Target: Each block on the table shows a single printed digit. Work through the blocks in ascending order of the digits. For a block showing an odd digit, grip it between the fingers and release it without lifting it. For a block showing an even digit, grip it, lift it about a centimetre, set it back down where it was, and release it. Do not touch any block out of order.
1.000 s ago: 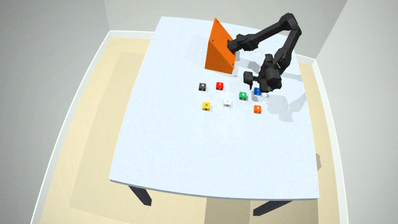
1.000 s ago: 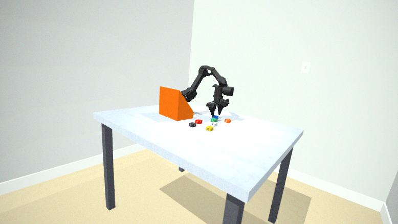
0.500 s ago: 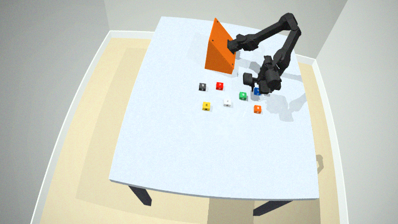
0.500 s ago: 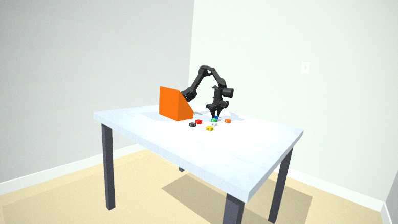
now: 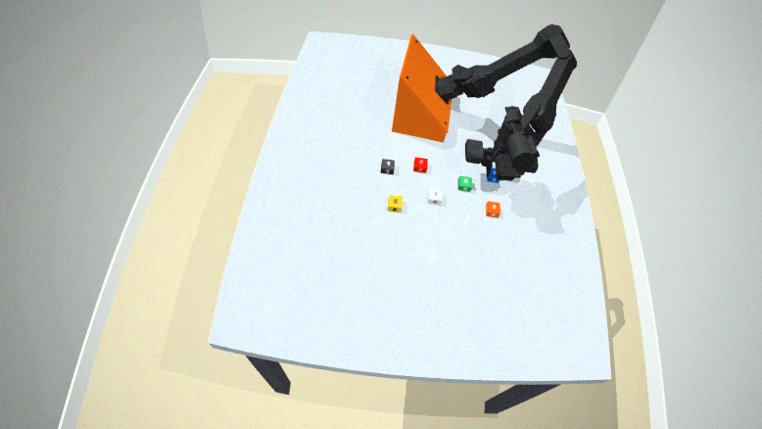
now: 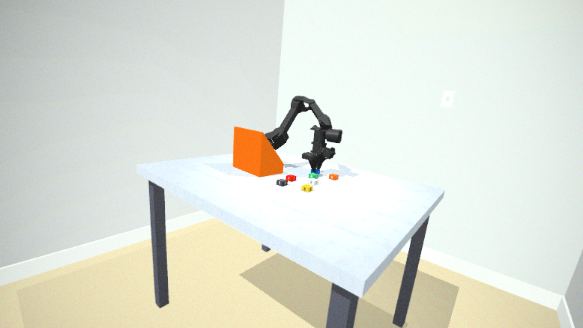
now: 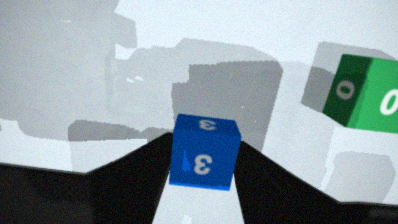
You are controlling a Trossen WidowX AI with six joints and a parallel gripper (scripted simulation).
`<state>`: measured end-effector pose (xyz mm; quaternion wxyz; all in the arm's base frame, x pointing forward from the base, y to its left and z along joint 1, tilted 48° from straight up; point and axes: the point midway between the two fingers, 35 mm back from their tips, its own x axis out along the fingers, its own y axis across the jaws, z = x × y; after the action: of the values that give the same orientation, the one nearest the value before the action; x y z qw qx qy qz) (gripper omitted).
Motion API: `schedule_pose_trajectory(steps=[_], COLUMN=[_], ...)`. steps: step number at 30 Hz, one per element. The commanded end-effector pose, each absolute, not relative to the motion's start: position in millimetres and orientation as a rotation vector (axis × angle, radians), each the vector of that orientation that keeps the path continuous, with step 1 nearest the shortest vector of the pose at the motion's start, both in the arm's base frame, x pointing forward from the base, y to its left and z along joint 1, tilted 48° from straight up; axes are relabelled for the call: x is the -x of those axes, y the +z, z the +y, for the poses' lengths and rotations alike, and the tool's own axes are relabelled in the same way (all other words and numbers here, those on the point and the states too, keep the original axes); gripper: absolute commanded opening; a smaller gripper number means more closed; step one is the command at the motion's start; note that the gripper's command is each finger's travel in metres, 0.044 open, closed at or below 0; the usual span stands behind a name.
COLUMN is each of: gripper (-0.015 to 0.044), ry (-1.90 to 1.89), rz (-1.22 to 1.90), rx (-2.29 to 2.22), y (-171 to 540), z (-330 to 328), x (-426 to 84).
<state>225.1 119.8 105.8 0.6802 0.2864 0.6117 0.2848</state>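
Note:
My gripper (image 6: 315, 169) (image 7: 204, 144) points down and is shut on the blue block (image 5: 493, 176) (image 7: 202, 162), one finger against each side. The blue block shows a 3 and looks to be at table level. The green block (image 5: 464, 183) (image 6: 313, 176) (image 7: 382, 95) shows a 0 and stands close beside it, apart from the fingers. The orange block (image 5: 493, 209) (image 6: 333, 177), white block (image 5: 435, 196), red block (image 5: 420, 165) (image 6: 291, 177), black block (image 5: 387, 166) (image 6: 282, 182) and yellow block (image 5: 395, 203) (image 6: 306, 188) stand apart; their digits are too small to read surely.
The orange wedge-shaped mount (image 5: 421, 106) (image 6: 249, 153) carries the arm at the back of the white table (image 5: 404, 298) (image 6: 326, 219). The arm arches over to the right side in the top view. Its shadows fall around the blue and green blocks.

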Motion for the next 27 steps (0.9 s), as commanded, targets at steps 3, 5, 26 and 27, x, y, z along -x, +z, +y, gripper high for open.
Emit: schedule_pose_trajectory(steps=[3,5,26,27], gripper=[0.0120,0.0173,0.0348,0.0321], ry=[0.635,0.635,0.629,0.625], rz=[1.373,1.373,1.376,1.377], rx=[-0.643,-0.643,-0.639,-0.636], y=[105,105,134,141], z=[120,120,86,77], x=[-225,-225,-223,-223])
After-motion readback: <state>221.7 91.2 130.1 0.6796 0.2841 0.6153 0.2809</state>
